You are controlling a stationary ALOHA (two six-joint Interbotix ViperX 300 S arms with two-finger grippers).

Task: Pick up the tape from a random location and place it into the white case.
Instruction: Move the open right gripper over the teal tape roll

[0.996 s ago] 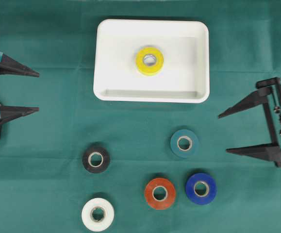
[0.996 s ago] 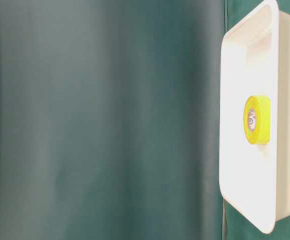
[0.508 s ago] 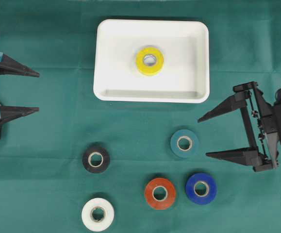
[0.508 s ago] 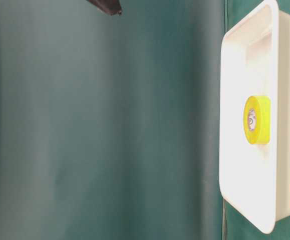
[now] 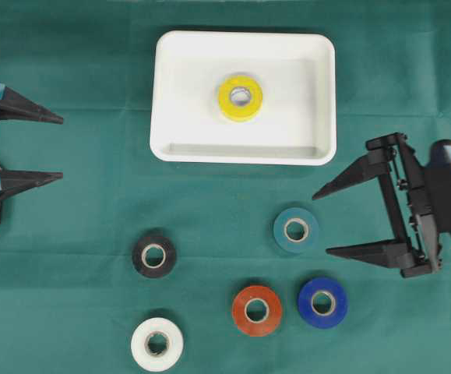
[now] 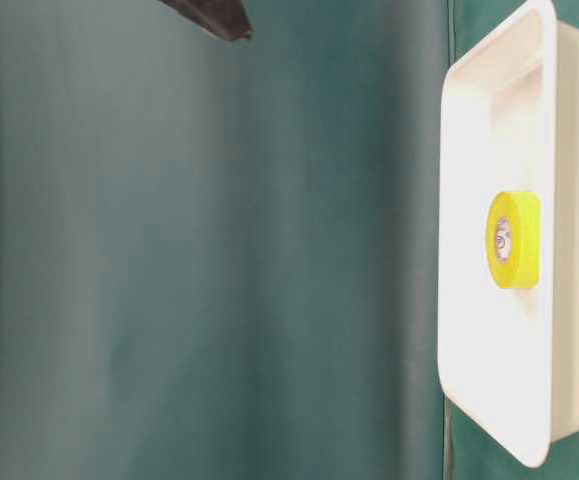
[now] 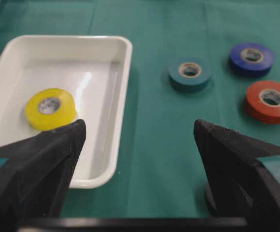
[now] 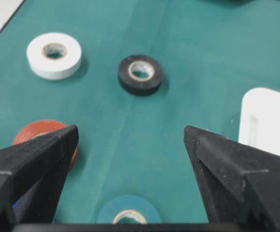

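Tape rolls are sitting loose on the green cloth (image 5: 77,234), five of them outside the white case (image 5: 170,93). Going near to far from your right gripper (image 5: 319,222): teal roll (image 5: 296,230) is lying just off its fingertips, blue roll (image 5: 322,302) and red roll (image 5: 257,310) are sitting a little further along, then black roll (image 5: 153,256) and white roll (image 5: 156,344) well apart on the far side. Yellow roll (image 5: 240,97) is already lying flat inside the case, near the middle. Right gripper is hanging with jaws spread wide, holding nothing; in the right wrist view the teal roll is sitting between and just ahead of the jaws. Left gripper (image 5: 61,148) is parked at the left edge, jaws also wide, empty. My read: you're in the approach step for the next pick, teal being the likely target. Next move is calling for you to drop the fingers over the teal roll, straddling it, then close, lift and carry to the case. No brand, label or readable writing is showing on any roll or on the case.
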